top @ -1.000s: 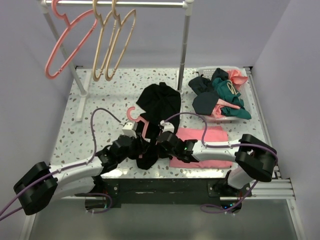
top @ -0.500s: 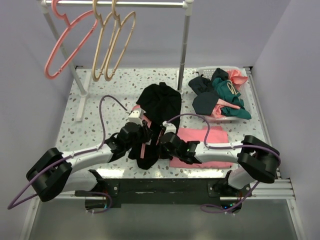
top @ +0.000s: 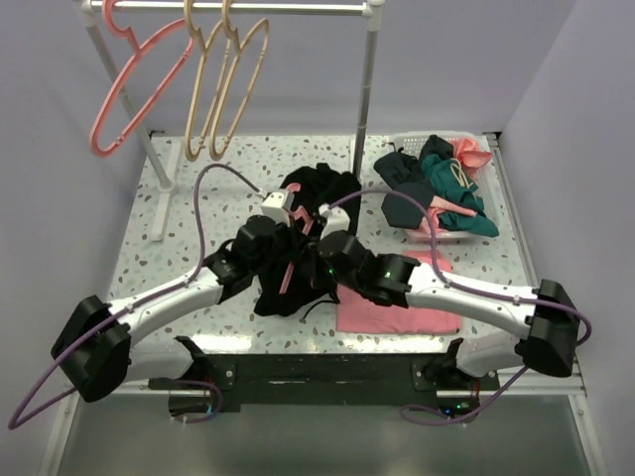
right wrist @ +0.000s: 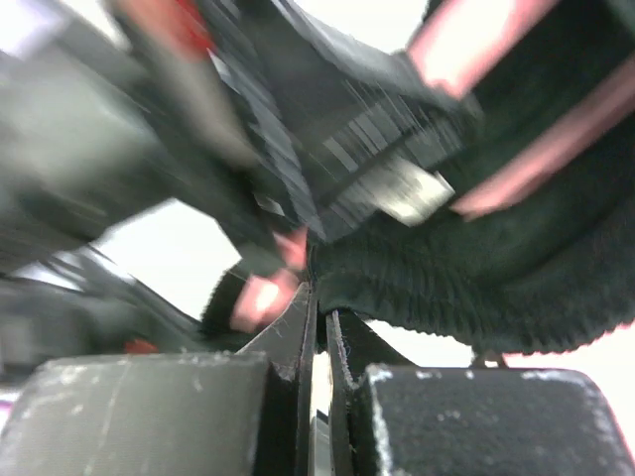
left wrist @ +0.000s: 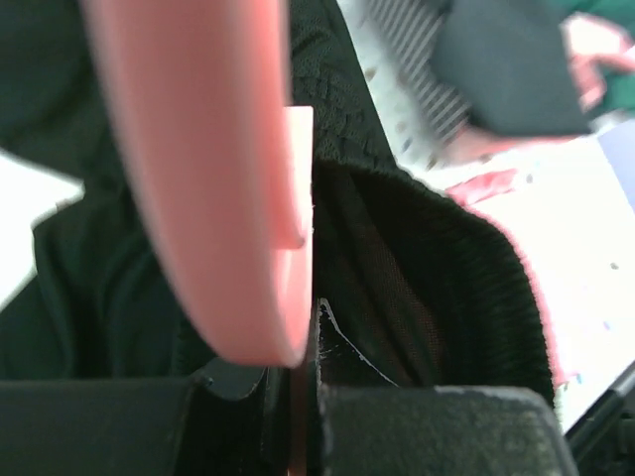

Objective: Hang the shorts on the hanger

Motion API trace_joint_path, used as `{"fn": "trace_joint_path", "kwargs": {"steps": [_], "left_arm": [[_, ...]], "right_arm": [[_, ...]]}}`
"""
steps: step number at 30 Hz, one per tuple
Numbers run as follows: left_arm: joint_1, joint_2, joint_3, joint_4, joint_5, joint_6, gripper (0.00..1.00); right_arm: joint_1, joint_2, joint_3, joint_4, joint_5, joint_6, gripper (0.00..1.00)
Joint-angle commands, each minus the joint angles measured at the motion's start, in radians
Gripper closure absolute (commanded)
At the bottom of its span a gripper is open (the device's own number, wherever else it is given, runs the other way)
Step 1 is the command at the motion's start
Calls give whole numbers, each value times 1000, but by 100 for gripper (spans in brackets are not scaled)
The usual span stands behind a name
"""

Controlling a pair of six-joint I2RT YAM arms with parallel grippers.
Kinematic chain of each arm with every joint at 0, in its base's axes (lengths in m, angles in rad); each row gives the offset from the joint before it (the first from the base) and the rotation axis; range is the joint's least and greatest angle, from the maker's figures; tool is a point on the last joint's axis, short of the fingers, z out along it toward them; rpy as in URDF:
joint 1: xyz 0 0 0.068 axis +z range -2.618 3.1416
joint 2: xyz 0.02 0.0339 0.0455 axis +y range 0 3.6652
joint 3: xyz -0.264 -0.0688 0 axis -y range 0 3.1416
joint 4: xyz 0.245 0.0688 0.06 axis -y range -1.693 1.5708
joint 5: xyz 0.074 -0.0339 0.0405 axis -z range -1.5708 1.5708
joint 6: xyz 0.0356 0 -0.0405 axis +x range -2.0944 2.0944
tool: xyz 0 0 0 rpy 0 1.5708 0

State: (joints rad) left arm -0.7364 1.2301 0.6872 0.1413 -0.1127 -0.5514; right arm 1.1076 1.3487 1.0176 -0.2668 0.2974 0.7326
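The black shorts (top: 310,198) lie bunched in the middle of the table, between my two grippers. A strip of the pink hanger (top: 288,270) shows through the fabric. My left gripper (top: 283,248) is shut on the hanger (left wrist: 218,178), a thin pink edge pinched between the jaws, with the shorts (left wrist: 427,278) just beyond. My right gripper (top: 322,258) is shut on the ribbed waistband of the shorts (right wrist: 476,268). Pink bars of the hanger (right wrist: 536,169) cross the cloth above it. Most of the hanger is hidden under the shorts.
A clothes rail (top: 238,8) at the back carries a second pink hanger (top: 134,84) and two tan hangers (top: 223,89); its post (top: 365,99) stands mid-table. A white basket (top: 442,193) of clothes sits back right. A flat pink cloth (top: 397,309) lies under my right arm.
The left gripper has swung in from the left and shut on the hanger. Both grippers have moved away from the near edge, dragging the shorts with them.
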Motion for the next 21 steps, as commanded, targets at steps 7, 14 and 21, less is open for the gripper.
{"fn": "trace_joint_path", "kwargs": {"steps": [7, 14, 21], "left_arm": [[-27, -153, 481, -470, -15, 134, 100], [-29, -142, 643, -684, 30, 189, 100], [-31, -146, 604, -765, 85, 231, 100]], "right_arm": [[-31, -83, 427, -201, 94, -214, 100], [-31, -154, 317, -189, 41, -202, 97], [-28, -204, 150, -115, -132, -209, 66]]}}
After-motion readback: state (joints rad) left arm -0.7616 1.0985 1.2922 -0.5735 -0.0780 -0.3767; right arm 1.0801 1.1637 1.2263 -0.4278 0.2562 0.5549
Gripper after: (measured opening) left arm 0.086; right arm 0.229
